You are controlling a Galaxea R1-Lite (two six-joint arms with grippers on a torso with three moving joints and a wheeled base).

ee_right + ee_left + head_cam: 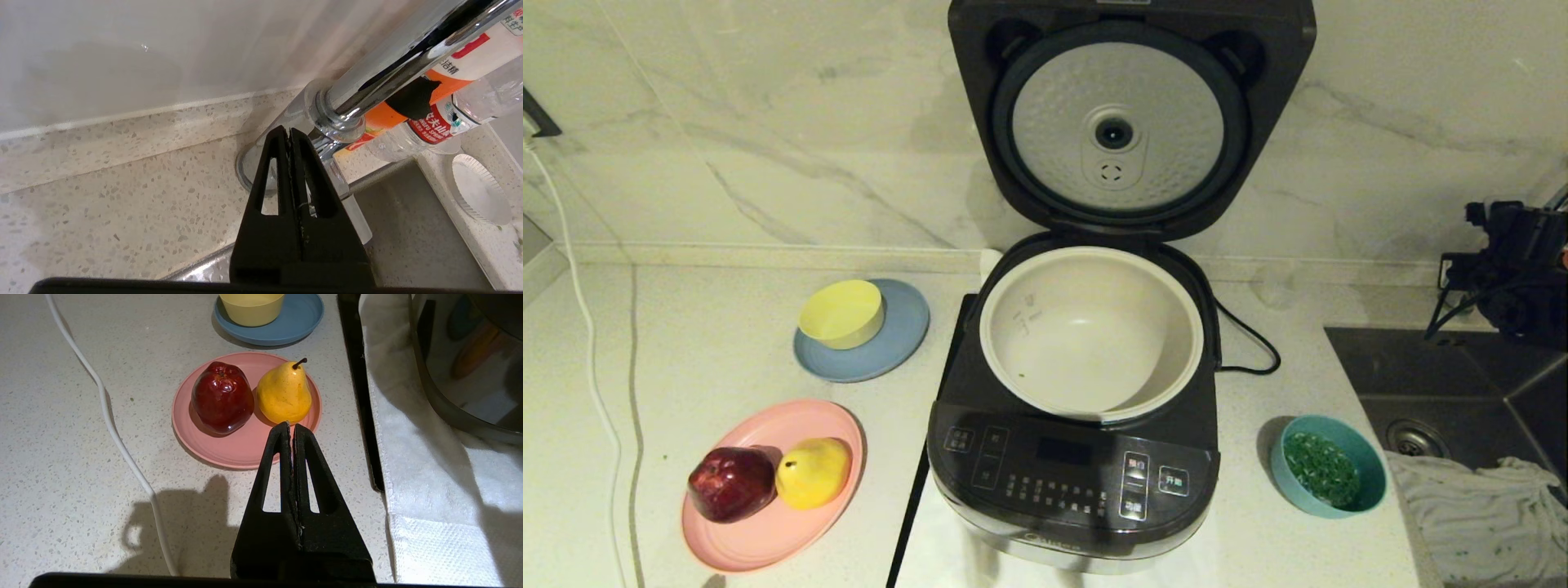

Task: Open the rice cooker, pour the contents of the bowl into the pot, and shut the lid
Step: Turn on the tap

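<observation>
The black rice cooker (1070, 482) stands mid-counter with its lid (1127, 122) swung upright, the dimpled silver plate facing me. The cream pot (1094, 327) holds only a tiny green speck. To the cooker's right, the teal bowl (1372, 478) sits on the counter, and the green contents (1321, 468) lie heaped inside it. My right arm (1519, 269) is at the far right above the sink, well away from the bowl. The right gripper (289, 130) is shut and empty by the faucet base. My left gripper (291, 425) is shut and empty, hovering near the pink plate.
A pink plate (768, 531) carries a red apple (732, 483) and a yellow pear (813, 472). A yellow bowl (841, 314) rests on a blue-grey plate (898, 343). A white cord (588, 359) runs along the left. Sink (1445, 384), cloth (1478, 514) and chrome faucet (392, 69) lie at the right.
</observation>
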